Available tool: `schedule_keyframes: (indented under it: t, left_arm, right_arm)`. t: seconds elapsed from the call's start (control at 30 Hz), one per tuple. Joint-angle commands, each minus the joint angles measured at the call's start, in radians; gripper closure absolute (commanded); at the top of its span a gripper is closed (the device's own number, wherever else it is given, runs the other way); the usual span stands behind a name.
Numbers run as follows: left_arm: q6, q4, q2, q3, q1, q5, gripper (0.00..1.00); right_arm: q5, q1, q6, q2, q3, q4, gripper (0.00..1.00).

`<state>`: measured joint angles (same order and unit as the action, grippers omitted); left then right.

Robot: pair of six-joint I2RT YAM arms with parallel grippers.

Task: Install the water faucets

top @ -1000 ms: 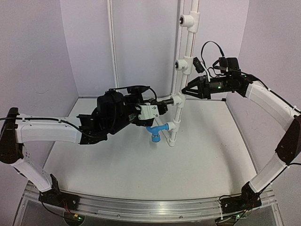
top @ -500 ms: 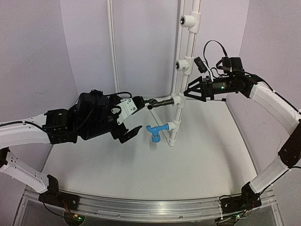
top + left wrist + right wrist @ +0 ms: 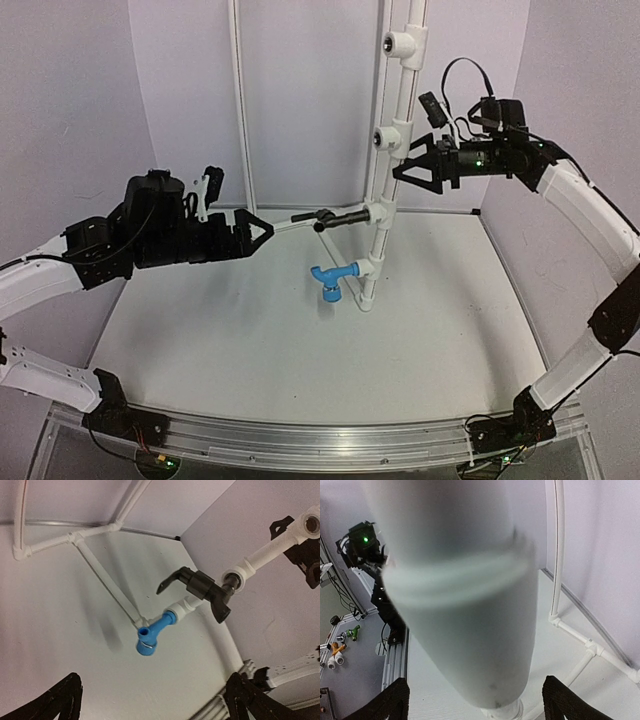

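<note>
Both faucets sit in the white pipe (image 3: 395, 100) that stands at the centre of the top view. The black faucet (image 3: 340, 216) projects leftward from a tee (image 3: 378, 212) at mid height, its lever pointing left. The blue faucet (image 3: 328, 278) hangs from the next tee down, spout aimed upward. The left fingers (image 3: 250, 700) are spread wide and hold nothing. They sit left of centre in that view, well apart from the black faucet, and the left wrist view looks straight at both taps between them. The right fingers (image 3: 412, 166) reach in from the upper right and straddle the pipe just above the black faucet's tee. In the right wrist view the pipe fills the gap, blurred by closeness, and the fingers look parted to either side of it, not clamping. That placement most likely served to brace the tall, slender pipe against sideways push while a tap went in. With both taps seated, the installation looks finished or nearly so.
</note>
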<state>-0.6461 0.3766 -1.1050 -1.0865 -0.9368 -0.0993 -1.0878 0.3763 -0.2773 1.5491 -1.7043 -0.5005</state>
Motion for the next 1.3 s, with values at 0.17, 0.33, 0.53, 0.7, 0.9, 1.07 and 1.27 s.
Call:
schedule_keyframes:
  t: [0.17, 0.33, 0.53, 0.7, 0.9, 1.07, 1.27]
  left_arm:
    - [-0.484, -0.583, -0.004, 0.231, 0.12, 0.459, 0.01]
    - [-0.569, -0.787, -0.134, 0.221, 0.139, 0.557, 0.03]
    - [-0.606, -0.933, -0.282, 0.152, 0.147, 0.628, 0.04]
    - [-0.676, -1.055, -0.375, 0.125, 0.161, 0.631, 0.08]
    - [-0.731, -1.173, -0.472, 0.079, 0.171, 0.656, 0.18]
    - [-0.741, -1.189, -0.532, 0.026, 0.174, 0.697, 0.3]
    - [-0.707, -1.19, -0.563, -0.009, 0.178, 0.712, 0.44]
  right_arm:
    - [-0.142, 0.005, 0.012, 0.09, -0.164, 0.015, 0.15]
    - [-0.187, 0.016, 0.007, 0.105, -0.175, 0.018, 0.19]
    - [-0.2, 0.043, 0.017, 0.134, -0.201, 0.019, 0.35]
    - [-0.198, 0.058, 0.025, 0.139, -0.19, 0.02, 0.47]
    - [-0.198, 0.067, 0.032, 0.127, -0.159, 0.022, 0.54]
    - [-0.198, 0.074, 0.035, 0.111, -0.121, 0.022, 0.58]
    - [-0.19, 0.074, 0.041, 0.106, -0.106, 0.022, 0.66]
